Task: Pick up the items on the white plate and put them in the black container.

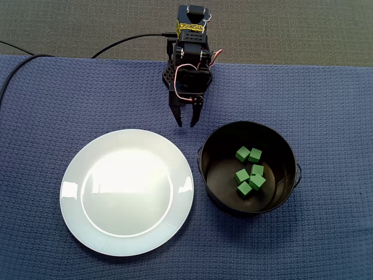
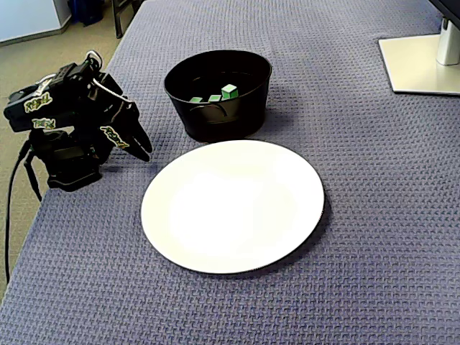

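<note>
Green cubes, six by the look of it, all down inside the black container, just ahead of the gripper and a bit off to one side. Nothing on the white plate, also just ahead of the fingertips, off to the other side. Looks like the job is done, or as good as done. Holds nothing: jaws a little apart and empty, tips pointing down over the blue cloth, not touching plate or container. Sits tucked close to its own base, likely to stay out of the way and leave both dishes free. Plate and container side by side in front of the tips, rims very near each other, hard to say if touching. Plenty of bare cloth on both sides of the gripper, so lots of room to swing. Tall container wall near the tips, so best to lift up first before reaching over that rim. Low plate edge, easy to pass over. Black cable behind the arm, well away from the tips. Pale stand far past the container, well apart, no bother.
</note>
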